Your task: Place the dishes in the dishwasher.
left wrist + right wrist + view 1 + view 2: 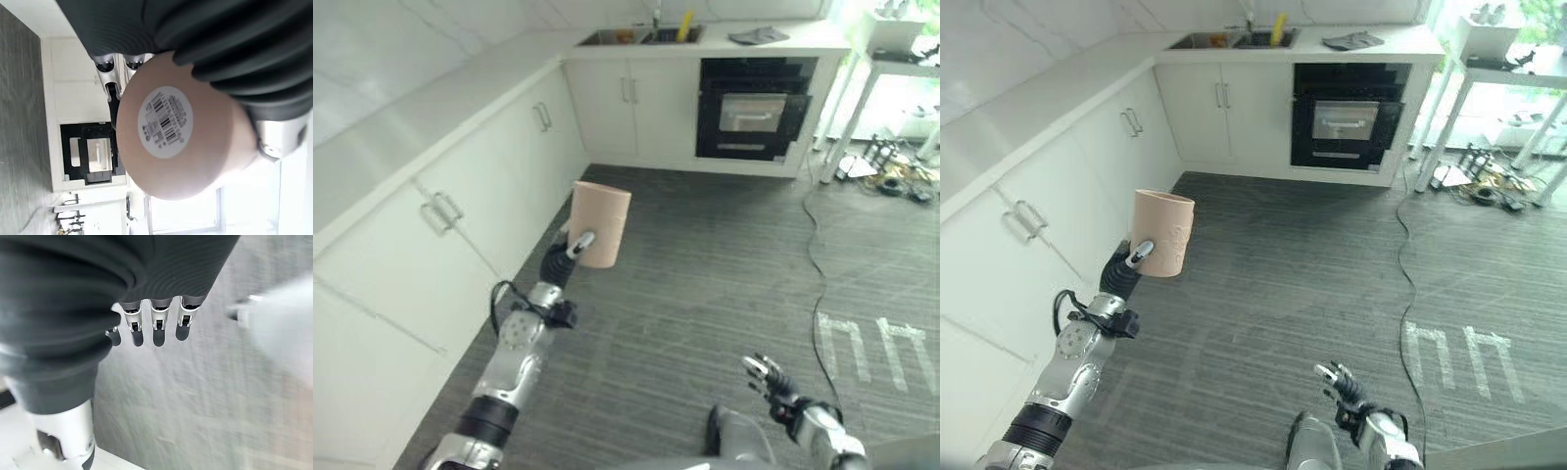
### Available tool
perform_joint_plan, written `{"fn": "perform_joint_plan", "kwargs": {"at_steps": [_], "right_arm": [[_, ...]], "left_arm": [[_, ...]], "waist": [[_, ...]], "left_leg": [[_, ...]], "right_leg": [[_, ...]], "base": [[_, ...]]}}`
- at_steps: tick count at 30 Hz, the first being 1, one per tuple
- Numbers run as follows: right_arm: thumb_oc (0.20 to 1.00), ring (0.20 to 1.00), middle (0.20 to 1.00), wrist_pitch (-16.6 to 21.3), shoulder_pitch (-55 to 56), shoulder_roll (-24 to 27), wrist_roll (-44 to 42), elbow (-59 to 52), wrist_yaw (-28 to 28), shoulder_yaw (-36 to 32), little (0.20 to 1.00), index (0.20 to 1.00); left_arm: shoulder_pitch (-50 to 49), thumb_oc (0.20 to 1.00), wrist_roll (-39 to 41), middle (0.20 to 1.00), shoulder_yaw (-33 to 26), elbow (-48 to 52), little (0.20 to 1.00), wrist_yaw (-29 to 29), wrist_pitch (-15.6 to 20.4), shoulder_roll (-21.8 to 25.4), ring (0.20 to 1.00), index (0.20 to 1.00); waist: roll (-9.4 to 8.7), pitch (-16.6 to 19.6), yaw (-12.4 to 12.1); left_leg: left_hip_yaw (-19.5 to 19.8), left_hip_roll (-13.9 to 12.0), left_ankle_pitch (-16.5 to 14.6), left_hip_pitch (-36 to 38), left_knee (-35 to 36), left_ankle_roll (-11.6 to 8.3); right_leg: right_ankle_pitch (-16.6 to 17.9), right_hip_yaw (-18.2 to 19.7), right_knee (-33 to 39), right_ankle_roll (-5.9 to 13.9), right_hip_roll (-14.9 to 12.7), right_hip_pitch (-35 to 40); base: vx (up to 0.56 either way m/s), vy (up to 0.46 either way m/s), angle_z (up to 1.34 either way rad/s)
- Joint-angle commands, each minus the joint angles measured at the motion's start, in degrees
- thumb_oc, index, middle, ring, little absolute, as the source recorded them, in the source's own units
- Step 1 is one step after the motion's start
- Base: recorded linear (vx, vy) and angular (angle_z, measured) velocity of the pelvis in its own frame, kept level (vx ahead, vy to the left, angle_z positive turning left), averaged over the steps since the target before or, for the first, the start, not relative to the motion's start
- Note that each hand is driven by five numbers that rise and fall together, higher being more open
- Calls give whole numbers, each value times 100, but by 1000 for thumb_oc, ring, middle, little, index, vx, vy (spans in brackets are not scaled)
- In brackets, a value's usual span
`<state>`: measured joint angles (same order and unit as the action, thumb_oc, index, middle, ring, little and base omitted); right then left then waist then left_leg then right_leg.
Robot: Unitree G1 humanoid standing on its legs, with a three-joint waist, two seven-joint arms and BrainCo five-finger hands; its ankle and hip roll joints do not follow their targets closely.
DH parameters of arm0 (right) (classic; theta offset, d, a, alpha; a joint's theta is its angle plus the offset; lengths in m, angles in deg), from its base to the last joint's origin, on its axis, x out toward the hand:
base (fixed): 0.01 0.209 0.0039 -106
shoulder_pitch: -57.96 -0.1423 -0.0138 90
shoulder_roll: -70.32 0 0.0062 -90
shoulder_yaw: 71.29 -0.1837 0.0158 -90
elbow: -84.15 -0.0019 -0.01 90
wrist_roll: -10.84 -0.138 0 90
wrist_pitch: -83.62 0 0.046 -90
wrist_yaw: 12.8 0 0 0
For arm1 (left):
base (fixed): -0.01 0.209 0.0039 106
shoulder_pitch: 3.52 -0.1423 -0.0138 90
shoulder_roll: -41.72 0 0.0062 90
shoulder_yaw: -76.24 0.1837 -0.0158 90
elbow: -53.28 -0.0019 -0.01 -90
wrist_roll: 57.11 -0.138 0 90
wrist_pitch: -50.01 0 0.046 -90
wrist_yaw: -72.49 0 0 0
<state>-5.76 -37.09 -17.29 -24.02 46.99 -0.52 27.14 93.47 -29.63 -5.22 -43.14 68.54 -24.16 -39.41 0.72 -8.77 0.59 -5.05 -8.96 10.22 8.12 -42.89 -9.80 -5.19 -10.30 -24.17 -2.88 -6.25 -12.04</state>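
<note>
I see my left robot hand (570,251) clasped around a tall peach-coloured plastic cup (600,223), holding it upright in the air above the grey striped floor (705,264), beside the white cabinet doors (440,215). My right robot hand (766,377) hangs low over the floor, fingers relaxed and holding nothing.

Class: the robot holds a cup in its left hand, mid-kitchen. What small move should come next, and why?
Probably carry the pink cup forward toward the black appliance in the far cabinets. The left hand already grips the cup, held up over open floor, and the right hand hangs low and open, holding nothing, so only the approach remains.
</note>
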Motion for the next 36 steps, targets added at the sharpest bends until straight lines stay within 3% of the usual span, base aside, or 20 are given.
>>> {"fn": "perform_joint_plan", "kwargs": {"at_steps": [1, 4, 6, 7, 9, 11, 14, 16, 17, 18, 19, 22, 25, 27, 29, 31, 32, 34, 36], "right_arm": [[1000, 1000, 1000, 197, 289, 109, 40, 127, 272, 146, 1000, 1000], [1000, 1000, 1000, 334, 284, 120, 128, 165, 359, 188, 1000, 1000], [1000, 1000, 1000, 352, 247, 57, 205, 76, 277, 254, 1000, 1000], [1000, 1000, 1000, 349, 251, 45, 203, 53, 249, 260, 1000, 1000], [1000, 1000, 1000, 392, 311, -23, 166, -56, 77, 319, 1000, 1000], [1000, 1000, 1000, 449, 413, -60, 124, -71, 105, 303, 1000, 1000], [1000, 1000, 1000, 517, 441, -32, 250, 9, 268, 275, 1000, 1000], [1000, 1000, 1000, 436, 348, -33, 241, 81, 263, 361, 1000, 1000], [1000, 1000, 1000, 303, 297, -47, 189, 129, 216, 360, 1000, 1000], [1000, 1000, 1000, 303, 297, -48, 189, 129, 216, 360, 1000, 1000], [1000, 1000, 1000, 294, 327, -47, 155, 181, 273, 313, 1000, 1000], [1000, 1000, 1000, 292, 497, -167, 288, -1, 135, 253, 1000, 1000], [1000, 1000, 1000, 284, 577, -253, 282, 12, 107, 218, 1000, 1000], [1000, 1000, 1000, 430, 645, -314, 520, -4, 244, 225, 1000, 1000], [1000, 1000, 1000, 422, 734, -301, 563, -311, 173, 315, 1000, 1000], [1000, 1000, 1000, 394, 742, -258, 506, -409, 173, 326, 1000, 1000], [1000, 1000, 1000, 374, 736, -241, 506, -460, 189, 320, 1000, 1000], [1000, 1000, 1000, 398, 724, -314, 616, -444, 187, 267, 1000, 1000], [1000, 1000, 1000, 324, 658, -344, 562, -414, 138, 211, 1000, 1000]], "left_arm": [[321, 200, -5, 200, -263, 534, 200, 22, 388, 259, 200, 200], [394, 200, 31, 200, -237, 418, 200, 106, 516, 227, 200, 200], [372, 200, -1, 200, -163, 485, 200, 254, 605, 208, 200, 200], [359, 200, 3, 200, -154, 505, 200, 268, 615, 210, 200, 200], [160, 200, -32, 200, -130, 787, 200, 305, 595, 150, 200, 200], [-101, 200, -98, 200, -242, 962, 200, 161, 620, 79, 200, 200], [-114, 200, -101, 200, -347, 742, 200, -4, 804, 46, 200, 200], [-105, 200, -151, 200, -324, 713, 200, 99, 760, 83, 200, 200], [-47, 200, -84, 200, -331, 613, 200, 35, 681, 121, 200, 200], [-45, 200, -83, 200, -331, 612, 200, 34, 681, 122, 200, 200], [56, 200, -36, 200, -330, 504, 200, -134, 649, 137, 200, 200], [192, 200, -52, 200, -266, 477, 200, -328, 559, 192, 200, 200], [218, 200, -55, 200, -284, 549, 200, -263, 401, 194, 200, 200], [236, 200, 25, 200, -319, 587, 200, -143, 414, 297, 200, 200], [273, 200, -9, 200, -338, 569, 200, -89, 503, 356, 200, 200], [276, 200, -90, 200, -326, 591, 200, -9, 528, 363, 200, 200], [273, 200, -133, 200, -305, 648, 200, 84, 522, 374, 200, 200], [227, 200, -126, 200, -269, 696, 200, 110, 554, 390, 200, 200], [121, 200, -139, 200, -285, 679, 200, -17, 629, 349, 200, 200]], "waist": [[-258, 367, -101], [-185, 243, -230], [-106, 154, -322], [-100, 136, -340], [41, 80, -522], [97, 12, -699], [97, 121, -708], [82, 166, -772], [19, 239, -820], [13, 234, -822], [-61, 387, -834], [-120, 498, -797], [-64, 522, -753], [-2, 451, -647], [-11, 304, -494], [-33, 240, -428], [-69, 163, -338], [-122, 86, -247], [-106, 56, -261]], "left_leg": [[-508, 385, -976, -1354, -1022, 554], [-410, 599, -1034, -1826, -215, 701], [-552, 603, -818, -1799, 1248, 701], [-555, 627, -793, -1785, 1442, 702], [-228, 718, -353, -1893, 3188, 639], [-69, 479, 124, -2138, 4122, 519], [-417, 385, 5, -2078, 4001, 569], [-243, 518, -143, -2038, 3857, 661], [-240, 692, -398, -1989, 3701, 799], [-244, 698, -404, -1985, 3697, 801], [-351, 903, -624, -1774, 3780, 1015], [-298, 1229, -866, -1508, 3856, 1325], [-231, 1308, -1051, -1282, 3905, 1492], [-220, 1328, -1211, -1095, 3841, 1560], [-54, 1375, -1353, -860, 3769, 1455], [15, 1374, -1453, -639, 3809, 1390], [71, 1388, -1624, -450, 3834, 1366], [142, 1403, -1919, -160, 3880, 1372], [141, 1268, -2128, -44, 3679, 1319]], "right_leg": [[452, -327, 1672, 431, 85, 1038], [308, -136, 1742, 412, 267, 1382], [150, 42, 1815, 478, 425, 1676], [134, 73, 1822, 493, 435, 1714], [96, 359, 1901, 612, 542, 1903], [-16, 464, 1806, 659, 525, 2080], [-369, 232, 1407, 761, 461, 2134], [-495, 336, 1085, 805, 476, 2164], [-600, 368, 790, 897, 425, 2304], [-608, 370, 782, 900, 418, 2305], [-331, 303, 297, 1065, 334, 2333], [340, 428, -950, 1407, 392, 2134], [820, 506, -1933, 1586, 403, 1549], [560, 372, -1757, 1444, 272, 978], [459, 194, -864, 1355, 136, 610], [600, 127, -131, 1329, -71, 477], [824, 161, 530, 1361, -264, 375], [1285, 350, 1103, 1480, -563, 149], [1115, 329, 1137, 1477, -630, 142]], "base": [[282, -69, -61], [367, 76, -27], [378, 167, -87], [405, 229, -59], [579, 286, -65], [677, 282, -68], [529, 286, -44], [432, 227, -62], [371, 206, -91], [494, 348, -92], [357, 301, -26], [348, 264, 14], [230, 147, 22], [247, 96, -1], [246, -26, -16], [268, -94, 0], [325, -141, 4], [497, -211, 9], [511, -242, 20]]}}
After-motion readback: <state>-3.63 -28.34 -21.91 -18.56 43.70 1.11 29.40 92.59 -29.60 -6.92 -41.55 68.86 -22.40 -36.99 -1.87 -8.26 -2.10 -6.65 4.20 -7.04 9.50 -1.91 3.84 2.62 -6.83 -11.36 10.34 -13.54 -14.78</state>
